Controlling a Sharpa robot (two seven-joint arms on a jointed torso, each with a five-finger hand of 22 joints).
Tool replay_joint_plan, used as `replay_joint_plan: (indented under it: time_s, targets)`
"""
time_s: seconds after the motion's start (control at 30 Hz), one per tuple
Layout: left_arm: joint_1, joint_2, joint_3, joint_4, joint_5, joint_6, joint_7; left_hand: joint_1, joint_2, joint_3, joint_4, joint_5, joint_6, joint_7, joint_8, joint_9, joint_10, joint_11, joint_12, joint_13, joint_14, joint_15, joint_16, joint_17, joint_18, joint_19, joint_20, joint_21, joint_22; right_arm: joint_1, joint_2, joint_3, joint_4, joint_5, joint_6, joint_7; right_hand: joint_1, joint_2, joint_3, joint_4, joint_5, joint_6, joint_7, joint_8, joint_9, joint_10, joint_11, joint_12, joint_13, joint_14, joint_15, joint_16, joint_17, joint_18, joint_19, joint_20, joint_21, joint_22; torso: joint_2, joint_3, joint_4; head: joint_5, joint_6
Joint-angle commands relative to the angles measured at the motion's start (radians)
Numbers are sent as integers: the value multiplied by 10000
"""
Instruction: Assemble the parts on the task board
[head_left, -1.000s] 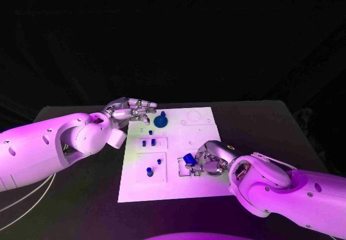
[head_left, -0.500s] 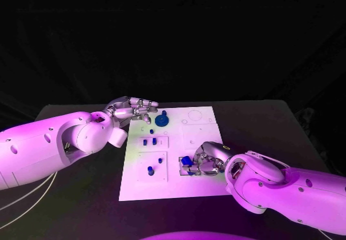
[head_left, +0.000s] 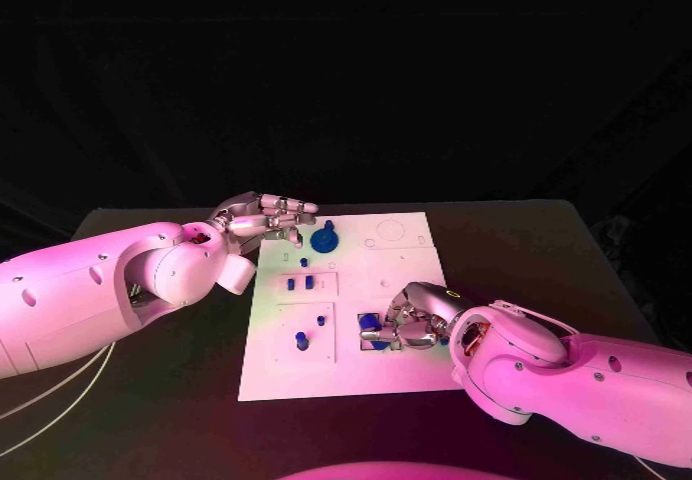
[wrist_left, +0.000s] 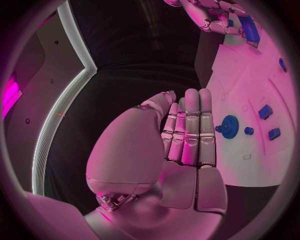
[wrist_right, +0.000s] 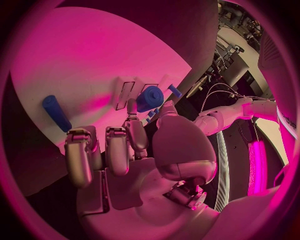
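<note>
Head view first: the black table (head_left: 548, 250) carries the white task board (head_left: 411, 270), which lies between the two hands. The left hand (head_left: 263, 220) hangs at the board's far left corner, fingers straight and held together, holding nothing; the left wrist view shows the palm flat and bare, with the round blue gear part (wrist_left: 230, 126) just beyond its fingertips and apart from them. The right hand (head_left: 408, 320) is down over the board's near right section, fingers curled toward a blue block part (head_left: 372, 322) that sits at their tips, over a square recess. From the head view it looks pinched, and the right wrist view shows the blue part between the index finger and thumb, but I cannot tell whether the block is gripped or merely touched. Two small blue pegs (head_left: 297, 284) stand in a panel just beside that hand, toward the left arm, and a blue pin (head_left: 300, 341) stands nearer the board's front edge.

The main risk, as I judge it, is the block going into its recess tilted: a push from curled fingers on one side could jam it or skid it across the board. A sweeping wrist could also knock the nearby pegs.
</note>
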Motion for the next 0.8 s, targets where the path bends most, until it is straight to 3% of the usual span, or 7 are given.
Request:
replay_joint_plan:
  time_s: [0.03,0.27,0.5,0.7,0.8]
  targets:
    - [5,6,7,29,-11,167,30,41,44,-42,6,-22,-75,-5,22,-16,-62,-14,31,17,-81,3,-31,-12,47,5,97,-68,-11,-2,7,1,7,-149,-66,-40,-135,-125,158,-3,-297,-104,-3,-12,42,-70,29,-74,42,763,-3,-57,1158,-8,930,35,-50,2557,-4,0,-6,5,-13]
    - [5,-6,7,32,-11,161,29,46,52,-54,4,-19,-91,-1,21,-21,-87,-10,43,16,-89,6,-31,-20,48,2,101,-79,-15,-3,-68,1,106,-282,-282,6,-174,-103,245,-2,-302,-93,-6,8,69,-51,22,-48,63,766,-2,-53,1171,-15,942,37,-22,2565,-3,2,-6,-4,-14]
    - [5,-32,7,39,-11,153,24,47,56,-55,4,-19,-93,0,22,-22,-91,-10,46,16,-90,7,-31,-22,48,1,102,-81,-15,-11,-313,0,446,-301,-368,280,439,335,419,-80,812,16,-82,121,209,150,-43,242,291,784,-56,-21,1237,-46,1006,-3,117,2607,1,8,-3,-6,-4]
    - [5,-50,7,44,-11,150,20,55,65,-51,2,-16,-93,-1,23,-22,-95,-10,50,16,-92,7,-31,-24,49,1,102,-83,-16,-15,-520,-1,599,-306,-108,421,1479,394,483,-392,1692,36,-125,156,289,217,-86,335,380,796,-94,4,1290,-60,1034,-39,181,2625,-4,2,-6,-3,-17]
    - [5,-46,6,36,-11,150,19,55,65,-51,2,-16,-93,-1,23,-22,-95,-10,50,16,-92,7,-31,-24,49,1,102,-83,-16,-18,-514,-2,567,-344,-47,424,1979,540,626,-595,1599,71,-149,177,316,263,-110,405,439,801,-113,18,1317,-66,1046,-55,206,2633,-9,6,-14,-3,-13]
